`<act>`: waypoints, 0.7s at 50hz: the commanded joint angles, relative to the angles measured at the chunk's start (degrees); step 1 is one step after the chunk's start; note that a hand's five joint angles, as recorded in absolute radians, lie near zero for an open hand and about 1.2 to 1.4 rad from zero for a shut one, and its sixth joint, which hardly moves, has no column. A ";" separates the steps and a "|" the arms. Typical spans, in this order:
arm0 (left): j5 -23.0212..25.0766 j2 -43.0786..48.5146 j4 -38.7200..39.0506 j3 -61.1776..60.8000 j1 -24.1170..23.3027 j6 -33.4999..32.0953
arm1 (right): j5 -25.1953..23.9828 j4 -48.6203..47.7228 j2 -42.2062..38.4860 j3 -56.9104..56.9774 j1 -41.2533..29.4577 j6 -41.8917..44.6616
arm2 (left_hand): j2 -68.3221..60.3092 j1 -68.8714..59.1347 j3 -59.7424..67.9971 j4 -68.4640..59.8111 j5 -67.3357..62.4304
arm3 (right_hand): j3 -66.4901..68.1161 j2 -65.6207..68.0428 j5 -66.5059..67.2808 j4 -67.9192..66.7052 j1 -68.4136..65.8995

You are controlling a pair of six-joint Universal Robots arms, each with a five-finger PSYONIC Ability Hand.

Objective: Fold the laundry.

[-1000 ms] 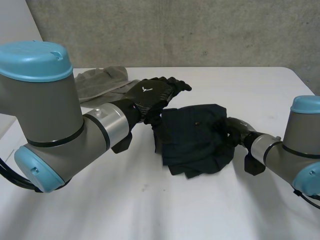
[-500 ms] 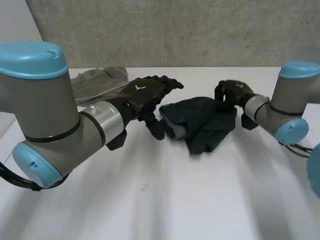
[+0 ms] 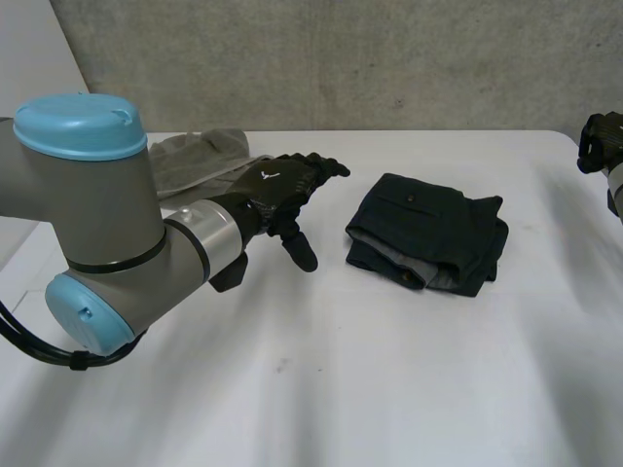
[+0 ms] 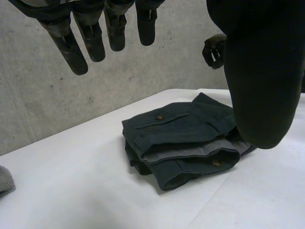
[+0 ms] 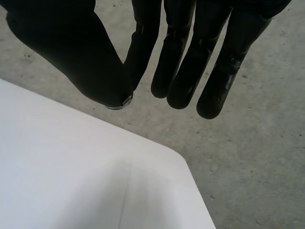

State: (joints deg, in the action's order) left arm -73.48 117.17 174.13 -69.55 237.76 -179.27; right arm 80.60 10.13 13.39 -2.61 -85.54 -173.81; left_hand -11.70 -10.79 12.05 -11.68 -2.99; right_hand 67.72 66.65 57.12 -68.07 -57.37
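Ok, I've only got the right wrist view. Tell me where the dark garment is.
Observer: The dark trousers lie folded on the white table, between the left hand and the right hand, touching neither.
Operator: Give me the left hand's state.
Observer: Open, fingers relaxed, holding nothing, beside the trousers.
Operator: Report anything else to fold.
Observer: A grey garment lies crumpled at the table's far edge, behind the left arm.

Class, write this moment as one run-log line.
dark shorts: folded on table | left hand: open, beside shorts | right hand: open, away from shorts
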 commanded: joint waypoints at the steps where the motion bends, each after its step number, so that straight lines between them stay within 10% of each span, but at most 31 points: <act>1: 0.00 0.07 -0.02 -0.59 0.07 1.64 | -13.53 7.52 4.09 -4.77 -1.11 0.66 | -0.36 -1.27 0.02 -0.39 0.93 | -57.72 -56.65 -57.12 58.07 47.37; 12: 0.09 -0.45 0.07 -3.31 -0.02 1.64 | -17.23 15.01 13.58 -23.56 -4.28 21.30 | -0.20 -1.10 -0.15 -0.22 1.10 | -57.72 -56.65 -57.12 58.07 47.37; 19: 0.09 -0.54 0.59 -4.63 0.07 1.64 | -17.49 2.02 22.72 -39.65 -4.02 33.09 | -0.20 -1.10 -0.15 -0.22 1.10 | -57.72 -56.65 -57.12 58.07 47.37; 35: 0.09 -0.80 2.44 -7.44 0.86 1.64 | -18.90 2.79 15.44 -32.46 -5.07 27.74 | -0.20 -1.10 -0.15 -0.22 1.10 | -57.72 -56.65 -57.12 58.07 47.37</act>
State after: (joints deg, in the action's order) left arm -73.39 116.30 176.17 -76.31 237.96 -177.63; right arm 62.05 12.22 32.00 -38.43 -90.09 -144.18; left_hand -11.70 -10.80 12.05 -11.68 -2.99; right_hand 12.09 12.80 4.08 -13.54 -11.61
